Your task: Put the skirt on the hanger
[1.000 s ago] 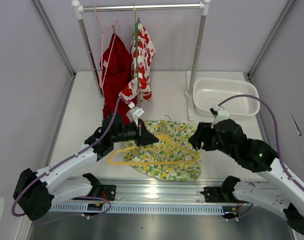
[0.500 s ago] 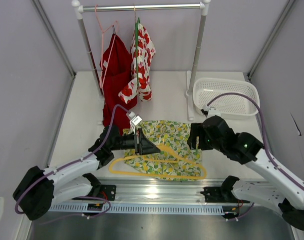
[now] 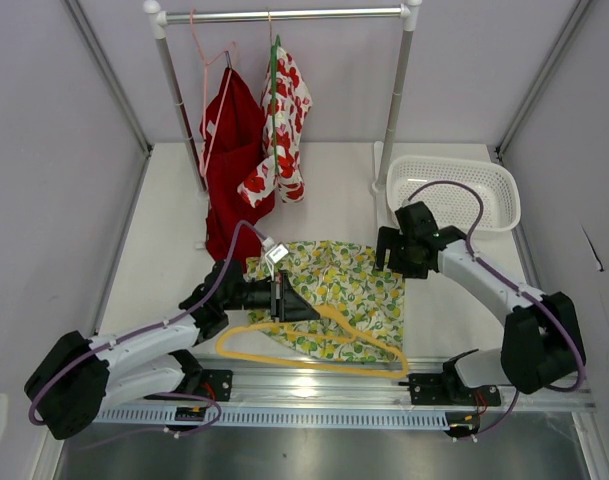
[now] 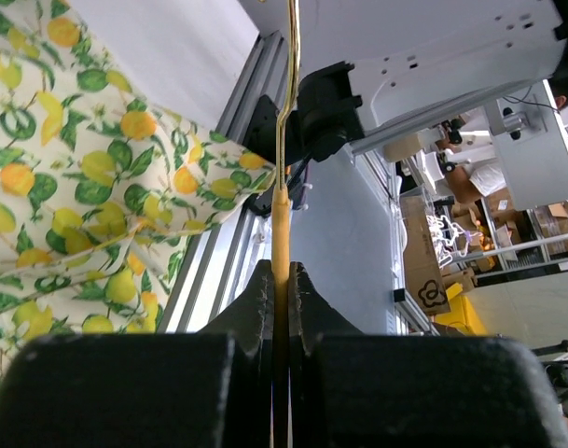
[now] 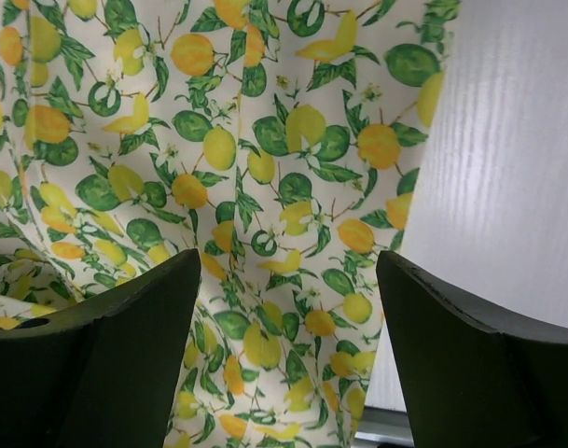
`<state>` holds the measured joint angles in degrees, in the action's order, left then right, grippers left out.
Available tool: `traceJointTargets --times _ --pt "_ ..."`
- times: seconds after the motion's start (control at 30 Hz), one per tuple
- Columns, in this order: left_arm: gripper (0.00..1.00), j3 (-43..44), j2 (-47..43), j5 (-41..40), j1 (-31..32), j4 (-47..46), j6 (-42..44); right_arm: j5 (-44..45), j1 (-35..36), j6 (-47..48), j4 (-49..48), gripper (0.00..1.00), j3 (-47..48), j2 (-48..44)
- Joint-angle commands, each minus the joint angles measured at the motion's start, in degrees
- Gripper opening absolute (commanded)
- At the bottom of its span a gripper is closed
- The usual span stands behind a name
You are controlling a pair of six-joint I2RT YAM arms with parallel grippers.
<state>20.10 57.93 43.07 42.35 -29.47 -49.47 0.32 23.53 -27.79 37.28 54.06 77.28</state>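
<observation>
The lemon-print skirt (image 3: 346, 290) lies flat near the table's front edge, and also shows in the left wrist view (image 4: 88, 187) and the right wrist view (image 5: 228, 187). My left gripper (image 3: 302, 307) is shut on the yellow-tan hanger (image 3: 314, 352), which lies over the skirt's front part and the front rail. In the left wrist view the hanger's bar (image 4: 281, 233) runs up from between the closed jaws (image 4: 280, 280). My right gripper (image 3: 389, 256) is open just above the skirt's right top corner. Its fingers (image 5: 125, 355) straddle the cloth near its right edge.
A clothes rail (image 3: 284, 14) stands at the back with a pink hanger (image 3: 202, 70), a plain red garment (image 3: 229, 150) and a white garment with red flowers (image 3: 284, 120) on a green hanger. A white basket (image 3: 454, 192) sits at the back right. The metal front rail (image 3: 324, 385) borders the table.
My right arm has swung back and left, bringing its open gripper down to the skirt's right top corner. My left gripper has pulled the hanger toward the front edge.
</observation>
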Motion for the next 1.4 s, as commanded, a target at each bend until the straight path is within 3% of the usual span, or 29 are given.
traceJointTargets --times 0.0,0.3,0.57,0.67,0.7,0.73,0.8,0.83,0.9,1.07,1.2,1.37 --pt "0.00 -1.6 -0.7 -1.0 0.3 -4.8 -0.4 -2.3 -0.6 0.4 -6.6 0.84 -0.8 3.7" --pt "0.00 -2.6 -1.1 -1.9 0.3 -4.0 0.0 7.3 -1.4 0.2 -7.4 0.85 1.8 14.2" --pt "0.00 -2.8 -2.5 -0.5 0.3 -3.0 0.0 7.4 -4.8 0.2 -10.7 0.84 2.6 18.9" --pt "0.00 -3.0 -2.5 -0.5 0.3 -2.5 0.2 5.0 -4.6 0.8 -12.7 0.68 4.2 21.5" --pt "0.00 -3.0 -2.3 -0.5 0.3 -2.6 0.2 4.4 -4.3 1.2 -12.9 0.49 4.8 22.3" --pt "0.00 -3.1 -2.0 -0.5 0.3 -2.6 0.2 4.5 -2.8 1.2 -12.6 0.37 6.7 23.0" --pt "0.00 -3.1 -1.9 -1.1 0.3 -2.7 0.3 6.7 0.8 1.9 -11.4 0.13 9.6 24.1" --pt "0.00 -3.2 -1.9 -1.1 0.3 -2.5 0.3 6.7 2.0 1.9 -10.9 0.09 10.6 24.1" --pt "0.00 -3.2 -1.8 -1.7 0.4 -2.9 0.3 8.7 4.2 1.5 -9.4 0.02 12.7 23.4" --pt "0.00 -4.6 -1.5 -2.5 0.3 -5.6 -1.1 12.9 6.9 1.3 -5.6 0.00 18.1 21.1" --pt "0.00 -4.6 0.8 -4.0 0.2 -7.5 -1.1 14.3 3.3 3.3 -4.3 0.00 23.4 22.7" --pt "0.00 -4.3 5.9 -5.9 0.2 -16.6 -3.3 12.3 -0.9 5.2 -4.3 0.04 27.0 26.4"
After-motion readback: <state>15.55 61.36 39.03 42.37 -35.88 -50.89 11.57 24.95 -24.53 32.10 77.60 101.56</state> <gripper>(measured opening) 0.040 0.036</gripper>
